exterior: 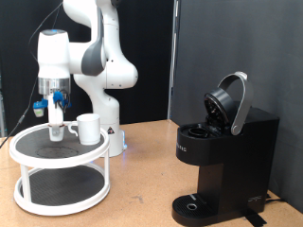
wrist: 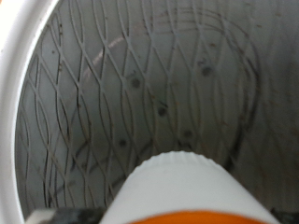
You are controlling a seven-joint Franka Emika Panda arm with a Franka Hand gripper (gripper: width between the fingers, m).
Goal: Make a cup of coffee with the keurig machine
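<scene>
My gripper [exterior: 57, 121] hangs over the top tier of the white two-tier tray stand [exterior: 28, 151], at the exterior view's left. It is shut on a small white pod [wrist: 187, 191], which fills the near edge of the wrist view just above the dark mesh of the tier. The white cup [exterior: 88, 128] stands upright on the same tier, just to the exterior view's right of the gripper. The black keurig machine [exterior: 222, 156] stands at the exterior view's right with its rounded lid [exterior: 230, 102] swung up and open. Its round drip base [exterior: 194, 203] is bare.
The tray stand's white rim [wrist: 21, 112] curves along one side of the wrist view. The robot's white base [exterior: 109, 128] stands right behind the stand. Wooden tabletop [exterior: 142, 180] lies between the stand and the machine. A dark wall is behind.
</scene>
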